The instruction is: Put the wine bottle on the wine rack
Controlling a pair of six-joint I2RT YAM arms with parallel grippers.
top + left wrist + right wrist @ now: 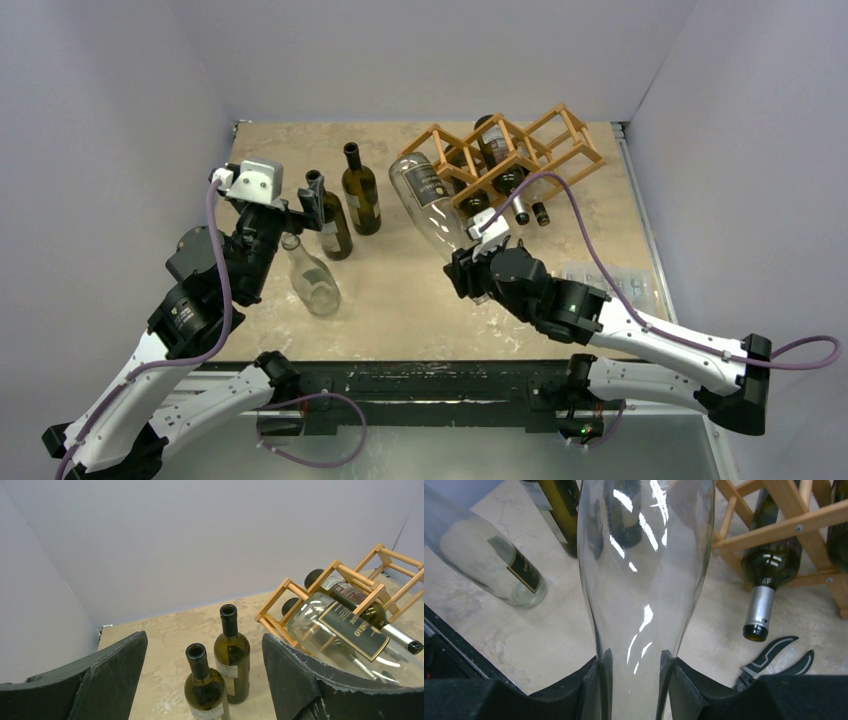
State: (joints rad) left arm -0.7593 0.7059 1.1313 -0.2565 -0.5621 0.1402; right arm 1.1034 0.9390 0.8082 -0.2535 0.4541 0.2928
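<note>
The task is partway done, judging by how things lie. The right pincer (472,258) is closed on the neck of the clear wine bottle (425,195), its two pads pressed against the glass on either side. The bottle is off the table. It slants up and away from the pincer, with its base at the far end.

That base is up against the near-end cell of the wine rack (584,130), which stands just beyond the pincer and a little to its right. From the left wrist view the glass (345,635) overlaps the wooden bars (345,570), but the pictures do not settle whether it touches them or has begun to enter the cell. The bottle is clearly not lying in the rack yet.

Two dark bottles (497,150) already lie in neighbouring cells, their necks pointing back toward the right pincer.

What seems left is to line the base up with the free cell, slide the body in until the bars carry it, then let go of the neck.

The left pincer (305,208) is wide open and holds nothing. Two upright green bottles (360,190) stand just ahead of it, and another clear bottle (312,280) stands on the table beneath and behind it.
</note>
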